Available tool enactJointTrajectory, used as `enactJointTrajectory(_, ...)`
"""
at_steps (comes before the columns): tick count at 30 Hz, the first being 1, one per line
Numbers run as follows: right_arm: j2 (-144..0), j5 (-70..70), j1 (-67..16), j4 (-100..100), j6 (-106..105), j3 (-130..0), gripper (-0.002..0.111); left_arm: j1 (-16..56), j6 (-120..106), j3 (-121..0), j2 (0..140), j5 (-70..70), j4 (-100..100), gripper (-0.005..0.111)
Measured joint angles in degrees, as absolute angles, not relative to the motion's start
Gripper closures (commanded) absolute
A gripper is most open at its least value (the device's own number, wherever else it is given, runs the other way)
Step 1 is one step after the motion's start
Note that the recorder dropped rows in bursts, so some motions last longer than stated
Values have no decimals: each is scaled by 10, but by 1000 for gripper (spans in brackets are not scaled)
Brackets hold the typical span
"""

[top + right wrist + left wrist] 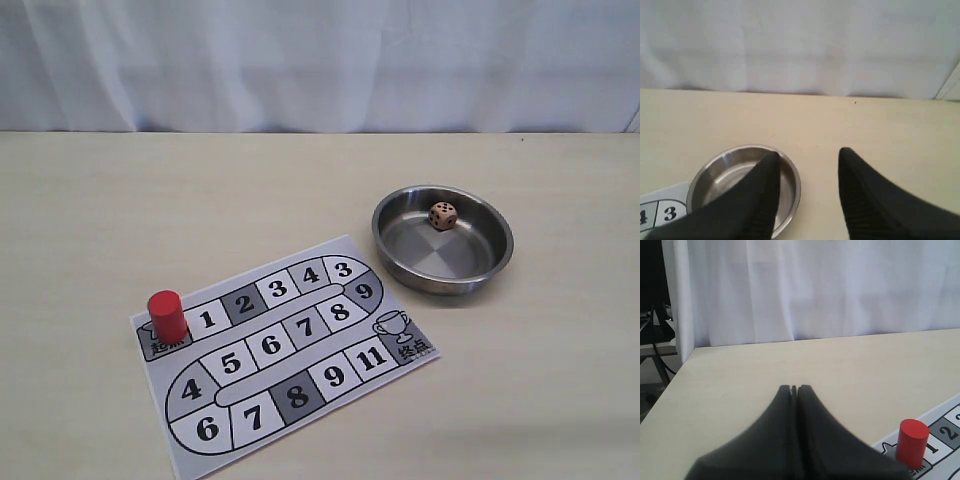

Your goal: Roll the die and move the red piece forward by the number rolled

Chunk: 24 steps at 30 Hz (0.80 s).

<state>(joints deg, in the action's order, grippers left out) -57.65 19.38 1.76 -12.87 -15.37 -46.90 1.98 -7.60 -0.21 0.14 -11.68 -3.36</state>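
Observation:
The tan die (443,216) with dark pips lies inside the steel bowl (400,252), near its far side. The red piece (167,316) stands upright on the start square of the printed board (350,365), beside square 1. Neither gripper shows in the exterior view. In the left wrist view my left gripper (794,388) is shut with nothing in it, and the red piece (912,442) stands off to one side of it. My right gripper (809,154) is open and empty, with the steel bowl (710,175) ahead of it and below; one finger hides the die.
A white curtain (320,60) hangs behind the light wooden table (150,210). The table's corner and edge (682,365) show in the left wrist view, with dark equipment beyond it. The board lies at the front left, the bowl at the right.

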Motion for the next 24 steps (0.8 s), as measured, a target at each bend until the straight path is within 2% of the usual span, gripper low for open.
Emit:
enactJointTrajectory(9,-694,225,18,-223,-235,-484,62,20,-76,-2,1,-117,-34,107)
enactJointTrajectory(18,-829,349,17,-235,-203,-595,62,20,-76,-2,1,-117,-34,107)
enactJointTrajectory(24,-891,343,-33,-209,-192,-627,62,20,-76,-2,1,-117,-34,107)
